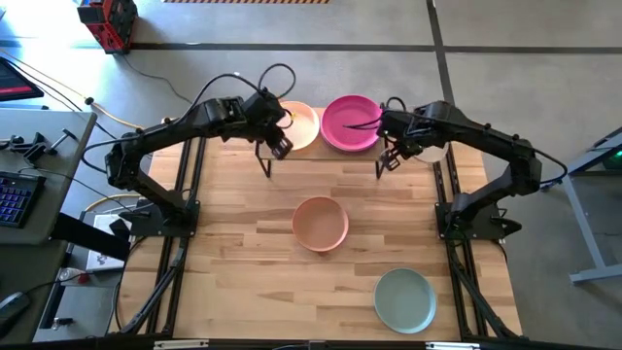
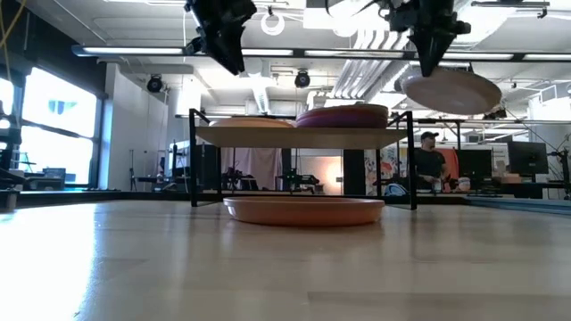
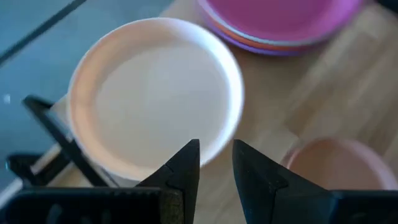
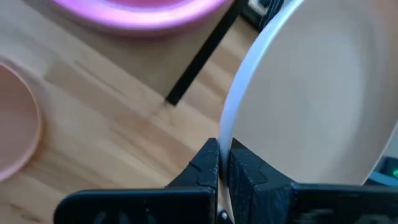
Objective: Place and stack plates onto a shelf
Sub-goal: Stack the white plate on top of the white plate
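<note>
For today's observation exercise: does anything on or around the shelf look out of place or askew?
Nothing is spilled or broken. One oddity: the right gripper pinches a pale plate by its rim, hanging in the air beyond the shelf's right end, not yet stacked.

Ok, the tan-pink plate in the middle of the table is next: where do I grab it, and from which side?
Take the tan-pink plate by its raised rim, fingers straddling the edge from above, as the right gripper does with the white plate. It lies flat and upright on the tabletop, so only the rim offers a lip. The side facing the shelf looks nearest both arms.
</note>
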Robot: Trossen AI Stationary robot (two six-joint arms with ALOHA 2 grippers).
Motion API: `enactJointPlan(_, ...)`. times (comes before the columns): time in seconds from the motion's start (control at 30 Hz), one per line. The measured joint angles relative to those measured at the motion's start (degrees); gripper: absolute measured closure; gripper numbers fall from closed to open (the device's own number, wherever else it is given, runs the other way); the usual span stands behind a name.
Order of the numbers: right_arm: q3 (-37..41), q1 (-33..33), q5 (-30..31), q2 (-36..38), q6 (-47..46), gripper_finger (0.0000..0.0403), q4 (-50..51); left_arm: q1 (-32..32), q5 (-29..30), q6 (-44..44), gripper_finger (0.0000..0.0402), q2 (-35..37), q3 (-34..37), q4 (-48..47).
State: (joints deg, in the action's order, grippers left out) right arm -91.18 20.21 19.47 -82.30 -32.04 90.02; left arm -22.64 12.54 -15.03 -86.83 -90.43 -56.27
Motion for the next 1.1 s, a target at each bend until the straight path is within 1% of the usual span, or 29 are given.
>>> enactJointPlan(0.17,-5.1,0.4,1.8,0.0,2.5,0.0403,0.0,-4.8,0.0,-6.4,0.0316,0.0,0.0,1.1)
enactJointPlan(0.23,-7.0,0.4,2.6,0.0,4.1,0.0403,-0.1,-6.6,-0.9,-8.5,0.0316,0.0,0.0,1.5)
enactJointPlan(0.43,-12.8,0.4,4.5,-1.3,9.4,0.0403,-1.4,-11.6,-10.8,-11.4,0.0316,0.0,0.0,4.6)
enactJointPlan(0.5,-15.1,0.4,4.8,-2.7,11.3,0.0403,-1.4,-12.7,-12.9,-11.9,0.0316,0.0,0.0,5.5)
enactJointPlan(0.63,-20.5,0.4,5.0,-6.5,16.0,0.0403,-1.6,-14.4,-15.1,-12.4,0.0316,0.0,-0.1,7.0)
enactJointPlan(0.8,-27.4,0.0,4.4,-12.5,22.4,0.0403,-1.5,-15.7,-18.0,-13.1,0.0316,0.0,-1.9,6.3)
enactJointPlan(0.93,-33.3,-1.5,4.0,-18.1,27.3,0.0403,-1.1,-16.0,-18.4,-13.4,0.0316,0.0,-3.9,4.8)
enactJointPlan(1.1,-39.8,-3.6,3.4,-24.4,31.7,0.0403,-0.1,-16.0,-18.4,-14.7,0.0316,0.1,-4.5,2.0)
